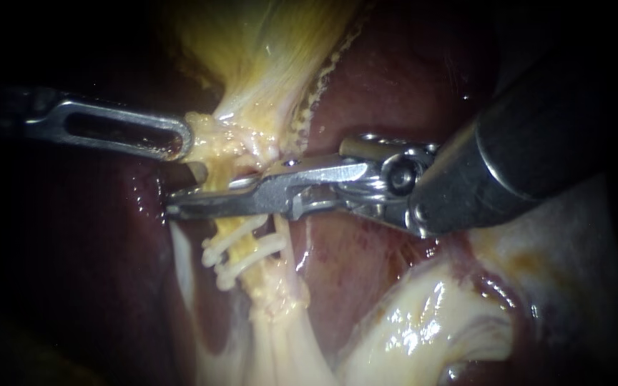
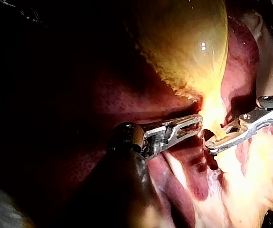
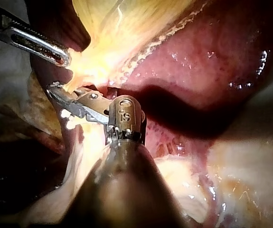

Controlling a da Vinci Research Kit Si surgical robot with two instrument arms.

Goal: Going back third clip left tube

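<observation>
The yellow gallbladder [image 1: 266, 50] narrows to a pale tube [image 1: 277, 289] running down over the dark red liver [image 1: 395, 78]. Two white clips [image 1: 241, 250] cross this tube. Just above them, my right instrument [image 1: 179, 191] reaches in from the right. Its jaws are open, one on each side of the tube, with a gap at their tips. My left instrument [image 1: 184, 139] comes from the left, its slotted jaws shut on the fatty tissue at the gallbladder's neck [image 1: 227, 136]. The left wrist view shows both tips, left instrument [image 2: 195, 124] and right instrument [image 2: 211, 142], close together at the neck.
Glistening pale tissue [image 1: 423, 322] bulges at the lower right under the right instrument's thick dark shaft [image 1: 538, 143]. A thin whitish strand [image 1: 180, 257] runs down beside the clipped tube. Liver surrounds the site on both sides.
</observation>
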